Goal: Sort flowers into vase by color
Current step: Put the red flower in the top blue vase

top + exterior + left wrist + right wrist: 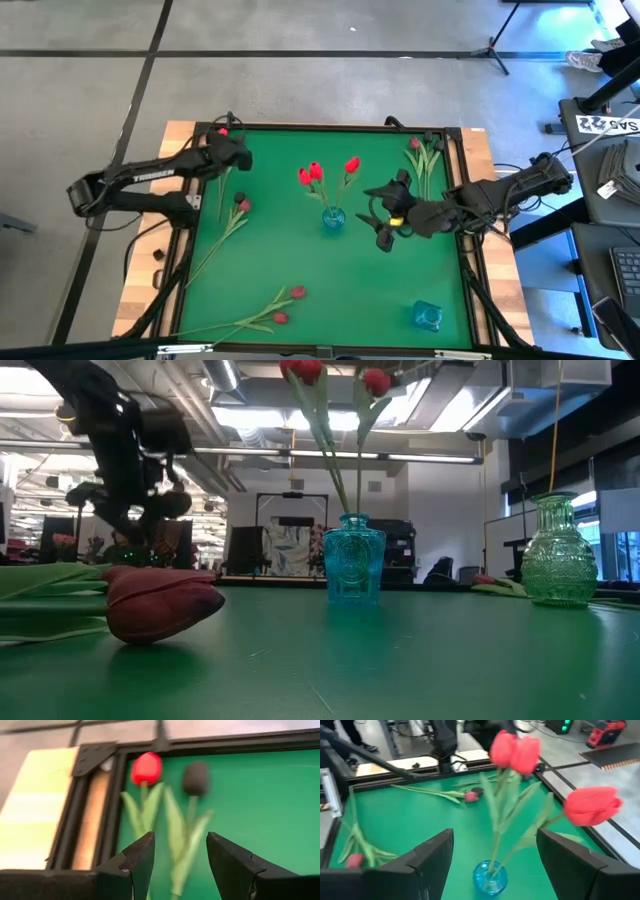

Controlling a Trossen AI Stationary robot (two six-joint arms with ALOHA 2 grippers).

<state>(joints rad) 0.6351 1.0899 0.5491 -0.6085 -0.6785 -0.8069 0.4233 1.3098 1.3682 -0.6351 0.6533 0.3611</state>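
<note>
A blue glass vase [332, 219] stands mid-table with three red flowers [515, 751] whose stems stick into its neck [490, 870]. My right gripper [374, 217] hangs open just right of the vase, raised above the table, its fingers [432, 857] apart, short of the stems. My left gripper [240, 158] is open at the far left corner. It points at a red flower [146, 768] and a dark maroon flower [195, 777], both lying flat on the green mat. Their leaves lie just ahead of its spread fingers [137, 862].
More flowers lie on the mat: at the left [240, 203], near left [285, 303] and far right [424, 156]. A second, greenish vase [427, 316] stands at the near right. A black frame [95, 795] edges the mat.
</note>
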